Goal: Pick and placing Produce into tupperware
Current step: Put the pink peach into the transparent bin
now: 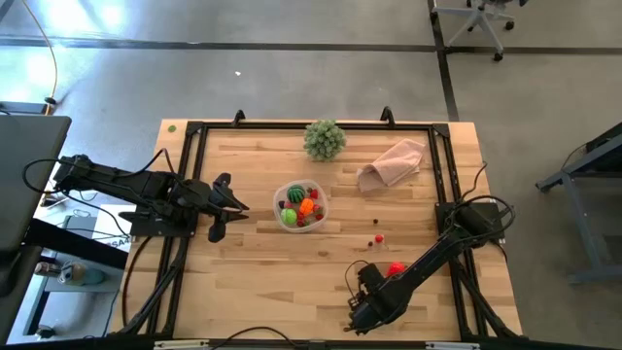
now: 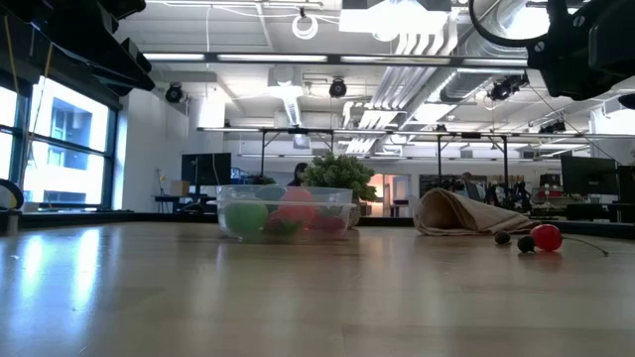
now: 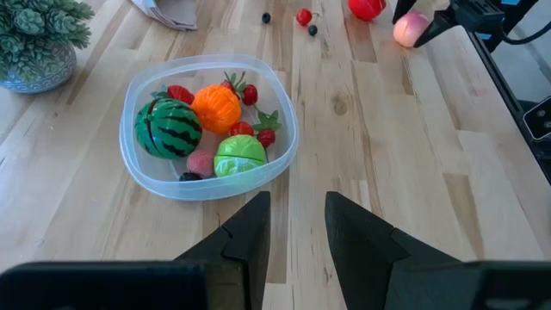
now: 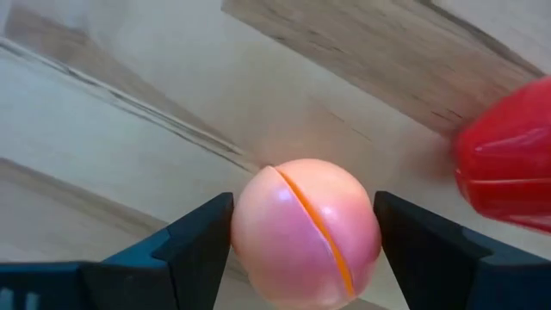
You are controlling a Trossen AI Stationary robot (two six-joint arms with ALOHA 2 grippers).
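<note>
High view: I hold the right gripper (image 1: 362, 292) low at the table's near edge, a red piece (image 1: 396, 268) just beside its arm; the tupperware (image 1: 300, 205) sits mid-table, just ahead of the left gripper (image 1: 225, 206).

Low view: tupperware part-filled; a red berry (image 2: 545, 236) lies loose.

Left wrist view: jaws narrowly parted, holding nothing, container straight ahead.

Right wrist view: pink piece (image 4: 306, 232) lies centred between my wide-spread jaws; I cannot tell if they touch it. I judge it light, rigid, slippery; grip across its widest girth.
</note>
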